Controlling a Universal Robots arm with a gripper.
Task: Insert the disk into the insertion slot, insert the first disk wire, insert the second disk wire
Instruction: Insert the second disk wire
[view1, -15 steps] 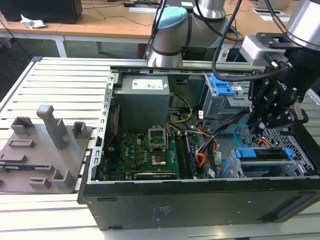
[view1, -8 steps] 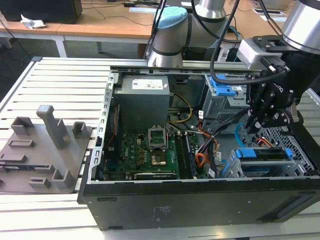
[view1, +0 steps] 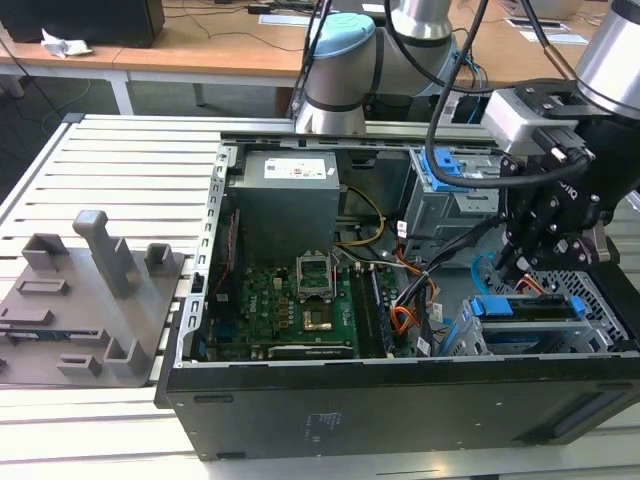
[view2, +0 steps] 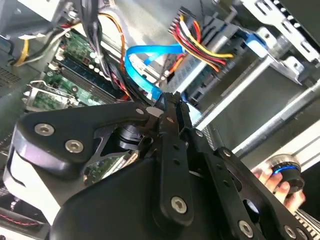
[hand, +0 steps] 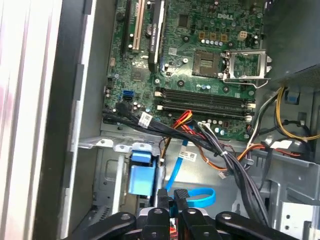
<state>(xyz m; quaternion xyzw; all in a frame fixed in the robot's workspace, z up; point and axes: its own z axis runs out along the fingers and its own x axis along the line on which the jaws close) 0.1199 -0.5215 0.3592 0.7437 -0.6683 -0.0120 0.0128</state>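
The disk (view1: 527, 308), silver in its bright blue carrier, lies inside the insertion slot (view1: 575, 330), the low grey perforated cage at the exterior view's right. My black gripper (view1: 512, 268) hangs just above the disk's rear edge. Its fingertips are pressed together on the end of a flat blue disk wire (view2: 142, 55), which loops away from them. In both wrist views the gripper (view2: 167, 102) (hand: 171, 196) points down at this spot, with the blue wire (hand: 197, 196) curling beside it. A red, yellow and black wire bundle (view2: 205, 42) runs to the disk's back.
The open case holds a green motherboard (view1: 300, 300), a grey power supply (view1: 285, 195) and a taller cage with a blue latch (view1: 450, 190). Black cable bundles (hand: 200, 137) cross near the gripper. A grey fixture block (view1: 90, 290) sits at the left. A hand (view2: 280, 185) grips a round knob.
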